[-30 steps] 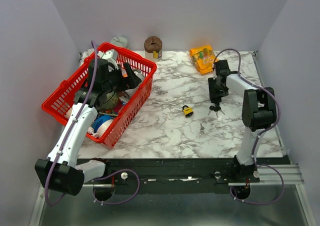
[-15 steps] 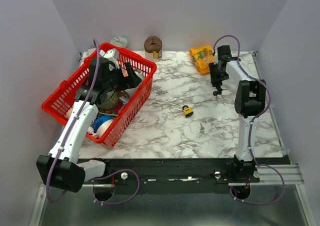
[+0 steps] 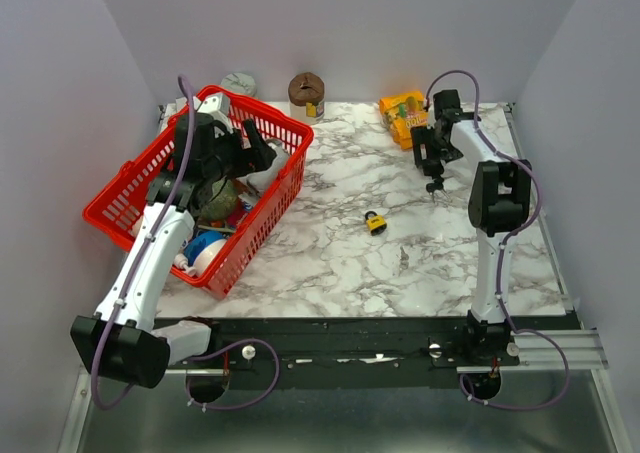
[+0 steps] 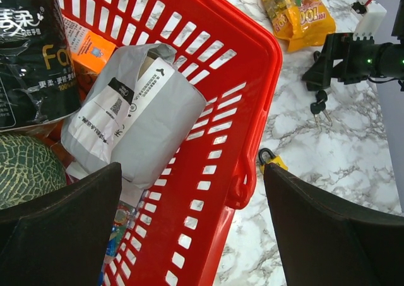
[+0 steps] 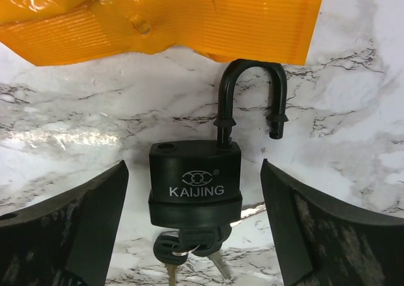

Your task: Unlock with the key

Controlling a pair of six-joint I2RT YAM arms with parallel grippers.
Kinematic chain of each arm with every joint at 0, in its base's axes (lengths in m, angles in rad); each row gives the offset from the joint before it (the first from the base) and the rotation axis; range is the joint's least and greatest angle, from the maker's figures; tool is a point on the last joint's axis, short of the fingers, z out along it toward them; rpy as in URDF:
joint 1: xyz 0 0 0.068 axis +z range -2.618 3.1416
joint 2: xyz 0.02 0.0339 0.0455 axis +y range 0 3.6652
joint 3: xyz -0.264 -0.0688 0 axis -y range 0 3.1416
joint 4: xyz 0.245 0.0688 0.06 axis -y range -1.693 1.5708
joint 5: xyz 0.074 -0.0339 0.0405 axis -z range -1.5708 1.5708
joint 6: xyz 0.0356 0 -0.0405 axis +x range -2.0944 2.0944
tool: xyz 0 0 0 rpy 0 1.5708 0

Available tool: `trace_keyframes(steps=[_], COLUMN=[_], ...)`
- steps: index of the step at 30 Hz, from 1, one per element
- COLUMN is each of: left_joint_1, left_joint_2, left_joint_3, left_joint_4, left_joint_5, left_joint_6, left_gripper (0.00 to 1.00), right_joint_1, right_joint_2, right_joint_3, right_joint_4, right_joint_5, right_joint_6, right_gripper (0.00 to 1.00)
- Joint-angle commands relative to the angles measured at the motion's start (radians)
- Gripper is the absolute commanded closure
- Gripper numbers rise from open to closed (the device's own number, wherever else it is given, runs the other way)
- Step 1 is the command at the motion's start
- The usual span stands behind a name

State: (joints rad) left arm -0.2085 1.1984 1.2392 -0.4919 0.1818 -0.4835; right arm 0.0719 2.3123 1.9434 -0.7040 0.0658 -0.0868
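Note:
A black KAIJING padlock [image 5: 196,182] lies on the marble table just in front of the orange snack packet [image 5: 189,14]. Its shackle [image 5: 249,96] is sprung open, with one leg out of the body. A key on a ring with other keys [image 5: 189,245] sits in its bottom. My right gripper [image 5: 194,166] is open, its fingers wide on either side of the lock without touching it; the top view shows it at the back right [image 3: 432,163]. A yellow padlock [image 3: 375,222] lies mid-table. My left gripper [image 3: 255,153] is open and empty over the red basket [image 3: 120,188].
The basket holds a grey parcel [image 4: 136,109], a melon [image 4: 25,172], a dark packet [image 4: 31,52] and other items. A brown item [image 3: 307,90] and a round object [image 3: 238,82] stand at the back wall.
My right gripper has moved back and up the table toward the orange packet, and the black padlock with its keys moved with it. My left gripper shifted slightly over the basket.

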Motion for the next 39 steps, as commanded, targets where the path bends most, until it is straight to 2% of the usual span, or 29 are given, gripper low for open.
trace_keyframes(steps=[1,7,10,12,16,20,22,23,24,26,30,34,39], left_joint_1=[0.008,0.008,0.008,0.009,0.009,0.0,-0.037,-0.113,-0.152,-0.234,-0.356,-0.407,-0.41], left_joint_2=[-0.043,-0.146,-0.178,-0.192,-0.206,-0.185,-0.159,-0.146,-0.132,-0.08,-0.017,0.032,0.046], left_joint_3=[0.039,0.091,0.106,0.086,0.037,0.002,0.009,0.029,0.042,0.069,0.037,0.054,0.105], left_joint_4=[0.009,0.055,0.073,0.081,0.079,0.017,-0.016,-0.049,-0.066,-0.088,-0.011,0.01,-0.027], left_joint_5=[-0.088,-0.275,-0.324,-0.315,-0.202,-0.113,-0.128,-0.154,-0.219,-0.251,-0.202,-0.191,-0.197], left_joint_6=[-0.019,-0.052,-0.121,-0.153,-0.193,-0.204,-0.181,-0.149,-0.139,-0.136,-0.268,-0.271,-0.231], left_gripper=[0.01,0.01,0.01,0.01,0.01,0.02,0.02,0.02,0.02,0.02,0.02,0.02,0.02], right_joint_1=[-0.003,-0.003,0.003,0.028,0.106,0.196,0.229,0.259,0.273,0.299,0.325,0.351,0.359], right_joint_2=[-0.06,-0.223,-0.352,-0.424,-0.571,-0.637,-0.659,-0.677,-0.683,-0.683,-0.663,-0.619,-0.626], right_joint_3=[0.037,-0.027,-0.156,-0.29,-0.479,-0.627,-0.676,-0.734,-0.757,-0.799,-0.833,-0.813,-0.82], right_joint_4=[-0.025,-0.006,0.044,0.101,0.146,0.17,0.187,0.202,0.234,0.25,0.299,0.311,0.275], right_joint_5=[-0.017,-0.093,-0.164,-0.184,-0.201,-0.23,-0.236,-0.236,-0.236,-0.225,-0.222,-0.199,-0.136], right_joint_6=[0.018,0.056,0.085,0.119,0.136,0.18,0.208,0.214,0.223,0.237,0.259,0.245,0.305], right_gripper=[0.05,0.05,0.05,0.05,0.05,0.08,0.1,0.1,0.1,0.1,0.1,0.1,0.13])
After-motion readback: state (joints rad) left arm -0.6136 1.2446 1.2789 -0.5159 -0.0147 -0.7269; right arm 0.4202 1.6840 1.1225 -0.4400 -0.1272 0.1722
